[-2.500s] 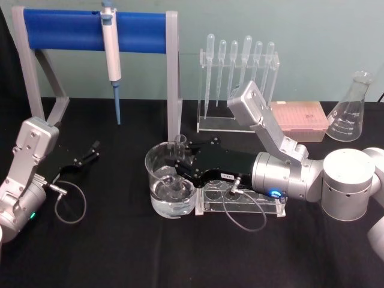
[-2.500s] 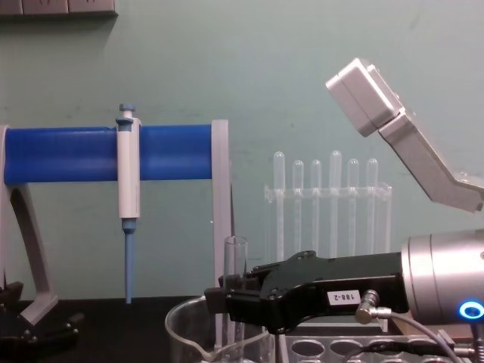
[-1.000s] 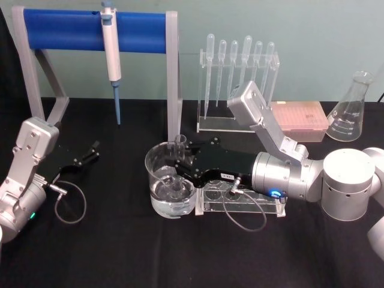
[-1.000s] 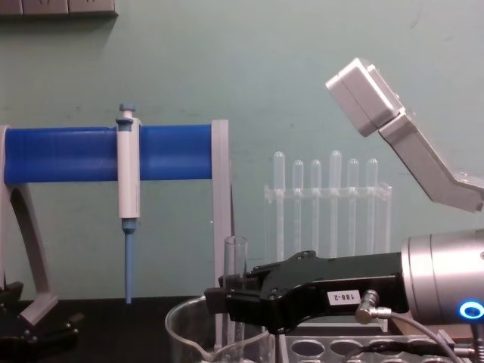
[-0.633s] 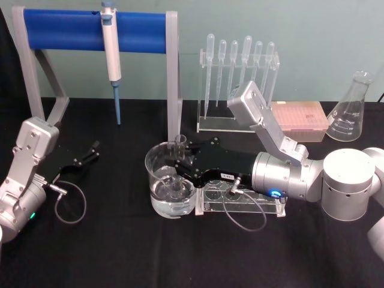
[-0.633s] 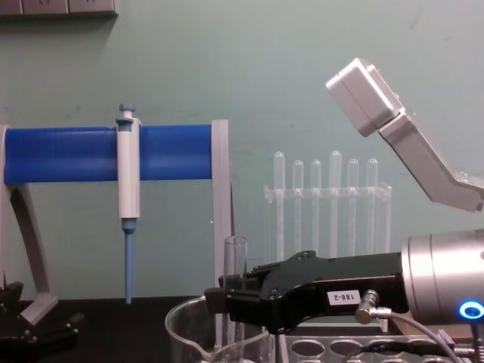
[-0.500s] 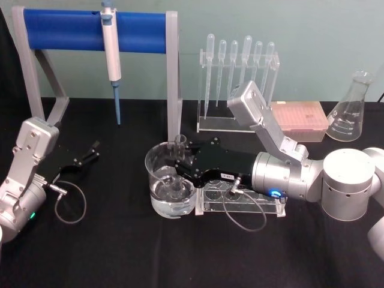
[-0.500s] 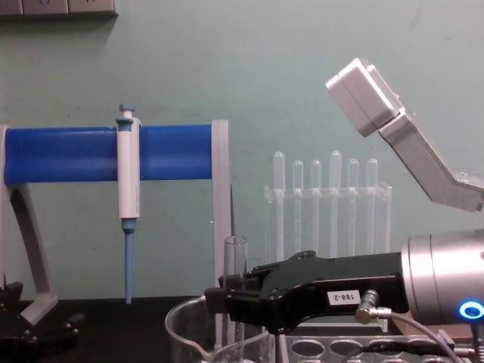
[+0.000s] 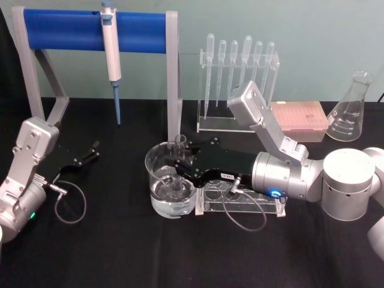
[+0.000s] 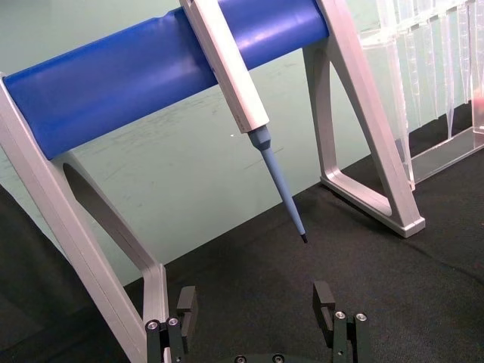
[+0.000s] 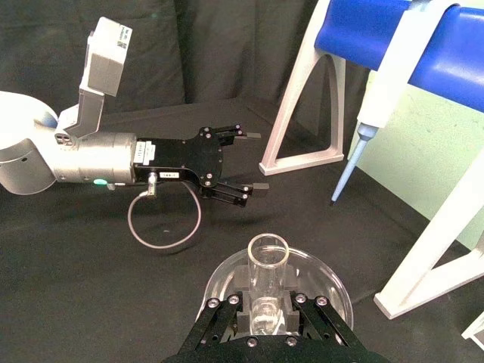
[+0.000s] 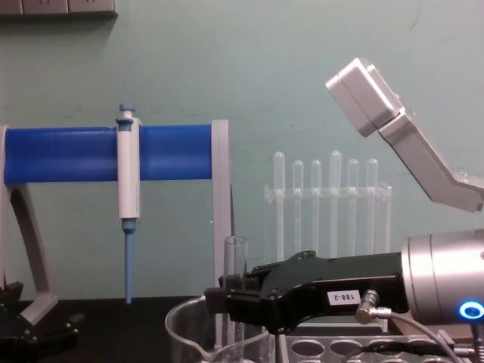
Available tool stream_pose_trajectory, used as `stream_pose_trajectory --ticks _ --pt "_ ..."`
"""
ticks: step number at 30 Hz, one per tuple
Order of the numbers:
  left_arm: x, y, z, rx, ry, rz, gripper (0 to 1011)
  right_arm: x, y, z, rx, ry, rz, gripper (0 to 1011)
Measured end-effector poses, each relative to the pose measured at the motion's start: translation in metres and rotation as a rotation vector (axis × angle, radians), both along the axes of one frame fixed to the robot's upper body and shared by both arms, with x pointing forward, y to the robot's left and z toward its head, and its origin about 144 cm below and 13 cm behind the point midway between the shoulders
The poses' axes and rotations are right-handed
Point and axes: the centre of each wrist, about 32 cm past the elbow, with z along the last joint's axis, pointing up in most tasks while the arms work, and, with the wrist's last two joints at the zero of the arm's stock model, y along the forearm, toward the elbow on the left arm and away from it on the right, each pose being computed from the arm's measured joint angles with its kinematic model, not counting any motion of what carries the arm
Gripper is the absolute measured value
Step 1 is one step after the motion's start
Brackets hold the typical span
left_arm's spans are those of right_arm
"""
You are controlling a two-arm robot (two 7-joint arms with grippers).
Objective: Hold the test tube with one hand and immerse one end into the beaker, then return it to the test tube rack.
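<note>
Over beaker (image 9: 154,180), right gripper (image 9: 178,158) clamping test tube (image 9: 179,143)

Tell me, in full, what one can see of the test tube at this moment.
The test tube is a clear glass tube with an open, rimmed top. It stands upright inside the beaker, held by the right gripper, whose fingers close on its sides below the rim. Its top rises above the beaker's rim; its lower end reaches the clear liquid at the bottom. The left gripper rests open, far to the left.
</note>
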Motion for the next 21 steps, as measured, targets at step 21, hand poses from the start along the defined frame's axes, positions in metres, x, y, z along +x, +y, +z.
stream_pose_trajectory --ticks 21 --pt "0.0000 0.0000 0.0000 0.000 0.000 0.000 1000 0.0000 0.0000 0.0000 0.000 0.000 0.000 236"
